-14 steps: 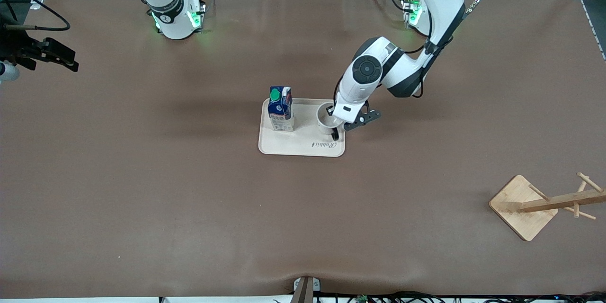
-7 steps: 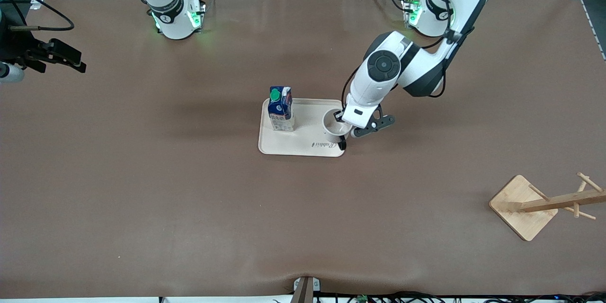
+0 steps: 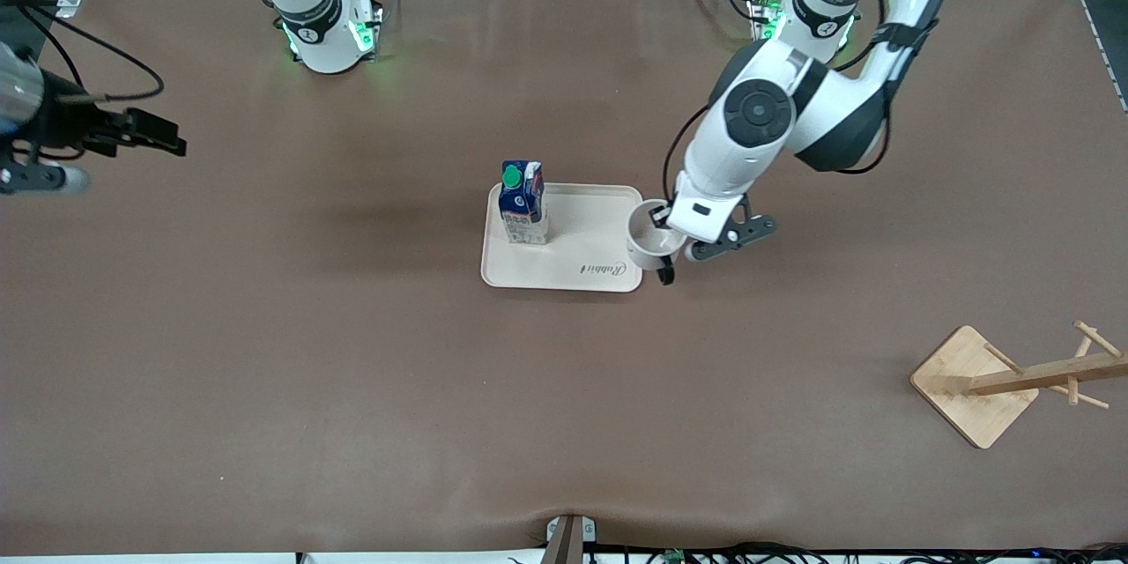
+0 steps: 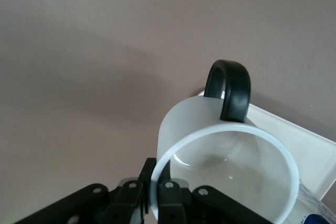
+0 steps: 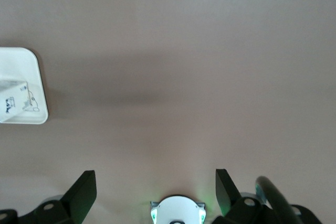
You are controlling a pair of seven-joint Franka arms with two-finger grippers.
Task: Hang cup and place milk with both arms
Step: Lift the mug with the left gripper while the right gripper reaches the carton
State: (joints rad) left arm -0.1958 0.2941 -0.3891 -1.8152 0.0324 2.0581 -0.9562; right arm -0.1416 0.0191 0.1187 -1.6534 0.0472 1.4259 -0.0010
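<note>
My left gripper (image 3: 667, 229) is shut on the rim of the white cup (image 3: 650, 247) and holds it in the air over the tray's corner toward the left arm's end. In the left wrist view the cup (image 4: 226, 150) shows its open mouth and black loop handle (image 4: 229, 90), with my fingers (image 4: 137, 195) pinching its wall. The blue and white milk carton (image 3: 523, 203) with a green cap stands upright on the cream tray (image 3: 564, 269). My right gripper (image 3: 132, 137) is open and empty, high over the right arm's end of the table; its fingers (image 5: 84, 192) are spread wide.
A wooden cup rack (image 3: 1013, 379) with pegs stands on a square base near the left arm's end, nearer the front camera than the tray. The tray's corner and the carton show in the right wrist view (image 5: 21, 93). Brown table mat (image 3: 352, 388) surrounds everything.
My left gripper has lifted the cup off the tray and carried it toward the left arm's end. My right gripper has drifted a little toward the table's middle.
</note>
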